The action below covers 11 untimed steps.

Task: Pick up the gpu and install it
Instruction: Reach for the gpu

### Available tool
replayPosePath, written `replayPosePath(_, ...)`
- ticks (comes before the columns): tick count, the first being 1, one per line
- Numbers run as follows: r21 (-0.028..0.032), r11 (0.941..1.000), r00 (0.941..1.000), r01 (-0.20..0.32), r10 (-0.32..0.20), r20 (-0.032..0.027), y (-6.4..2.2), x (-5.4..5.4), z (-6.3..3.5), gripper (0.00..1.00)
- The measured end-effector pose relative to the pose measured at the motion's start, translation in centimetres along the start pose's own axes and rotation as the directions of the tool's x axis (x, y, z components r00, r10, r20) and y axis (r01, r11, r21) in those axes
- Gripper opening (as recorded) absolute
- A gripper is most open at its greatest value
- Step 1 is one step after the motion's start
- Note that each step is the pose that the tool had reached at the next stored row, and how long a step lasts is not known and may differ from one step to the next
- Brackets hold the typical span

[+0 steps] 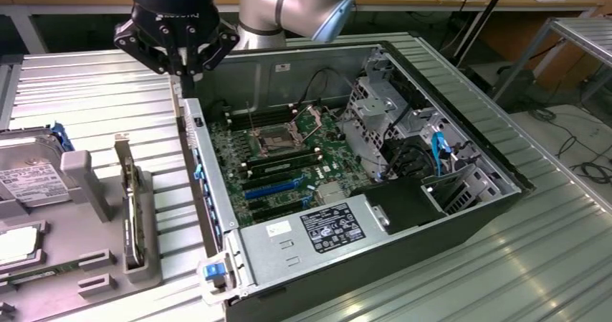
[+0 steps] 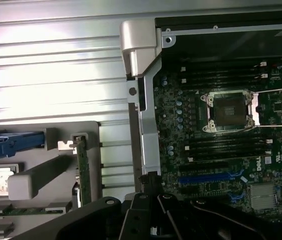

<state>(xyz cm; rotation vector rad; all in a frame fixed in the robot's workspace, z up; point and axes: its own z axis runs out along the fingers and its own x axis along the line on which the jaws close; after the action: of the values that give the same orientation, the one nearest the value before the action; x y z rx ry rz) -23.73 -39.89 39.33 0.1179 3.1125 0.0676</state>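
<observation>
1. At the exterior view's far left, a hard drive (image 1: 29, 177) with a white label lies in a grey holder tray (image 1: 88, 182) on the ribbed metal surface (image 1: 96, 92).
2. The gpu (image 1: 129, 193) stands on its edge in a slot of that tray, untouched. Its silver bracket is at the far end. Its long axis runs from far to near, roughly parallel to the case wall beside it.
3. The end effector (image 1: 182, 67) hangs above the far corner of the open computer case (image 1: 206, 164). It looks closed and grips nothing.
4. The relation that matters is this: from the end effector, the gpu lies toward the exterior view's left and nearer the camera, well apart and lower. In the wrist view the card (image 2: 83, 172) is a thin green strip, with the ribbed metal surface between it and the end effector (image 2: 148, 180).
5. Further right, the motherboard (image 1: 287, 157) is exposed. Its blue expansion slots (image 1: 272, 188) are empty, so I judge the install not yet begun.
</observation>
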Motion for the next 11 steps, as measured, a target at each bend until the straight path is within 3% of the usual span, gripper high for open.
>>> replayPosePath(11,0.0,1.0,1.0,0.0,0.0,0.0,-0.15,2.1,-0.06,0.11)
